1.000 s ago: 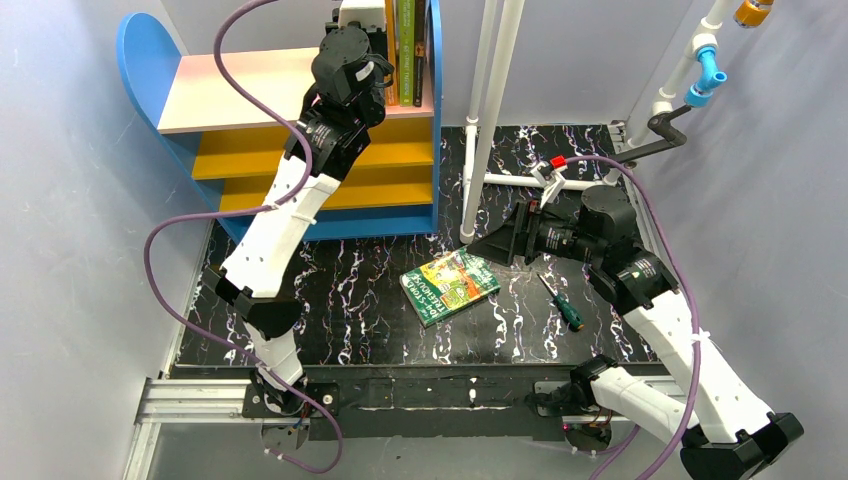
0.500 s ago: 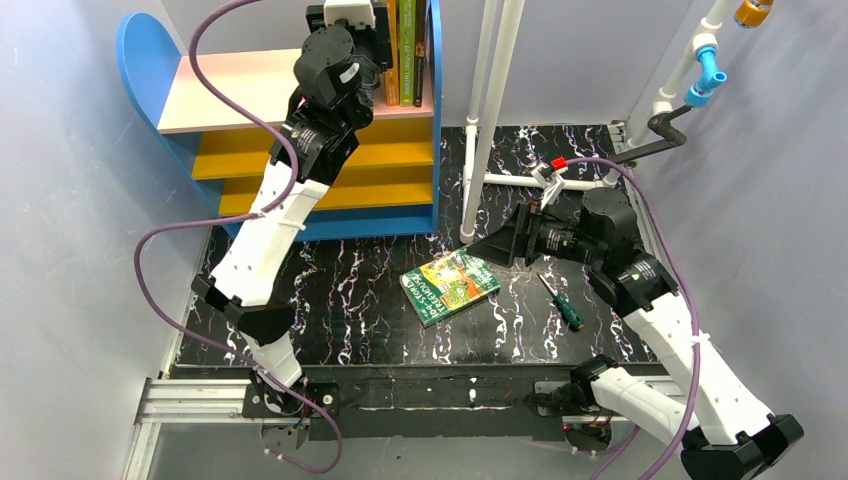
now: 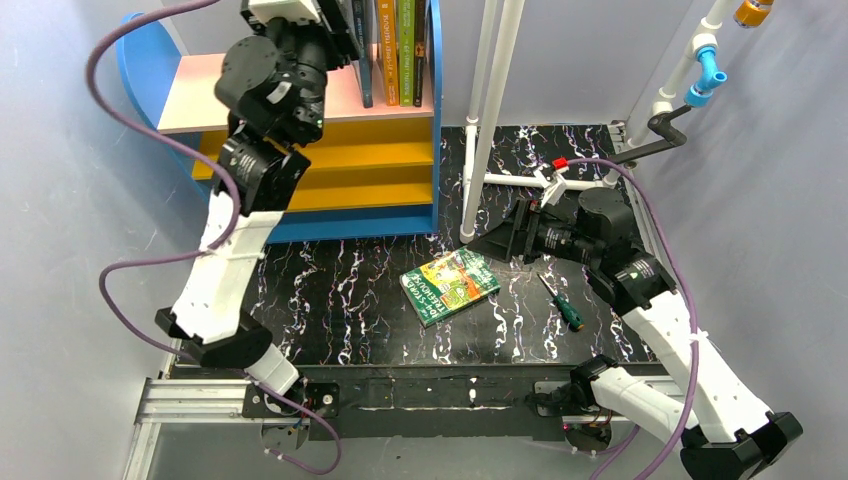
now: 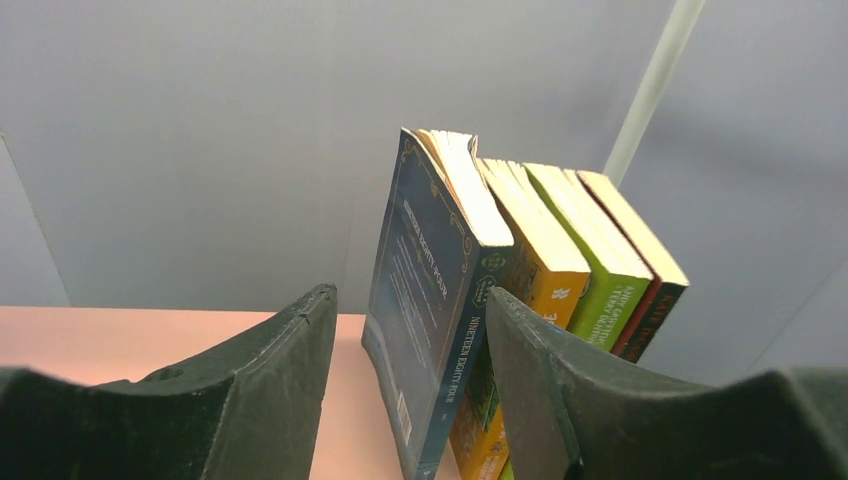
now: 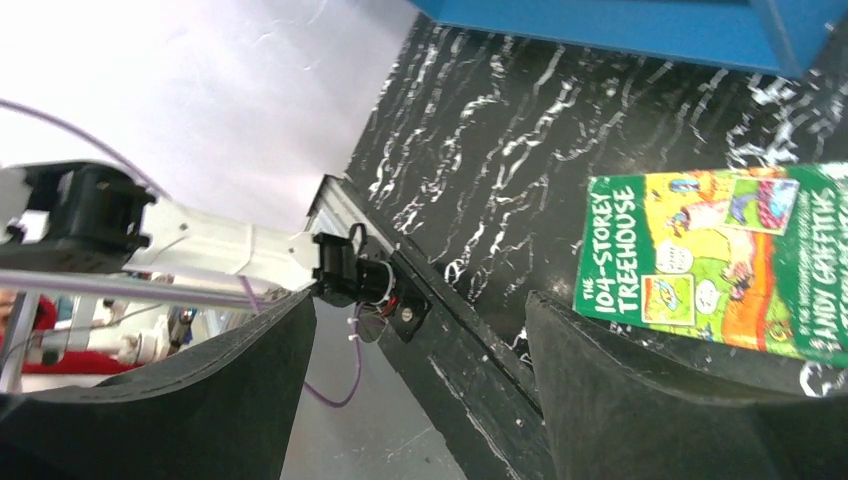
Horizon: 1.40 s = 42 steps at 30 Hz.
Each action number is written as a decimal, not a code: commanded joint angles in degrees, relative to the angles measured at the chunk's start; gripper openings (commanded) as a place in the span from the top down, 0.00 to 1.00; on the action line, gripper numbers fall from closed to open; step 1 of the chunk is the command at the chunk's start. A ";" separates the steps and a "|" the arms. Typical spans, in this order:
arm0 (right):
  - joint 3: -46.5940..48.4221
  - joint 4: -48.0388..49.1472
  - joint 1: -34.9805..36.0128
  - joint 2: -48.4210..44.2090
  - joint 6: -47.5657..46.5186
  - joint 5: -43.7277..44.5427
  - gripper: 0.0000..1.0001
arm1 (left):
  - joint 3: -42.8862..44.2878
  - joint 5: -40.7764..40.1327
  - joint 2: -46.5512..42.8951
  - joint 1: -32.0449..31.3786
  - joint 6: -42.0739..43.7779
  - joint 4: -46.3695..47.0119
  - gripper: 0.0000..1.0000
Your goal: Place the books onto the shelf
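Four of the books stand upright on the pale pink top board (image 3: 200, 95) of the shelf (image 3: 330, 175), packed at its right end against the straight blue side. From the left they are the dark blue book (image 4: 430, 300), the orange book (image 4: 540, 250), the lime-green book (image 4: 595, 250) and a book with a dark red spine (image 4: 655, 290). All are thin paperbacks with matte covers. The pages of the blue one fan out a little at the top, and it leans slightly. The left wrist view lets the title "Nineteen Eighty-Four" be read on its spine, while the top view gives only narrow coloured strips, and the top edge cuts them off. The left gripper (image 4: 408, 300) has its fingers apart with the blue book beyond them. A gap shows beside the left finger (image 4: 290, 350); whether the other finger touches the spine I cannot tell. In the top view this gripper (image 3: 338, 35) is mostly hidden by its own wrist. The fifth, the green book (image 3: 450, 285), lies flat on the black mat with white veins (image 3: 330, 290). Its glossy cartoon cover (image 5: 720, 260) is most readable in the right wrist view. The right gripper (image 5: 420, 300) hovers near it, jaws wide and holding nothing. A small green-handled screwdriver (image 3: 562, 303) lies just to the right of this book.
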 commanded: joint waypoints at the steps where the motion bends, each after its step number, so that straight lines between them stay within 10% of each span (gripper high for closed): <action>1: 0.18 -5.85 -0.26 1.15 1.69 8.31 0.17 | -0.20 1.76 -6.52 -1.23 -1.12 -0.37 0.45; 14: -4.35 -18.56 -0.30 2.05 9.62 22.62 0.19 | -19.48 11.45 -23.52 -3.02 -13.45 -26.07 0.44; 20: -7.25 -18.42 -0.25 0.65 11.36 23.87 0.21 | -41.94 20.45 -34.00 -3.08 -24.90 -32.18 0.45; 30: -13.52 -16.17 -0.32 0.51 13.48 27.19 0.23 | -64.41 37.10 -34.67 -5.53 -30.10 -27.55 0.33; 42: -28.97 5.75 -0.41 5.46 21.80 22.23 0.24 | -85.21 33.97 -33.09 -7.53 -32.91 -4.13 0.28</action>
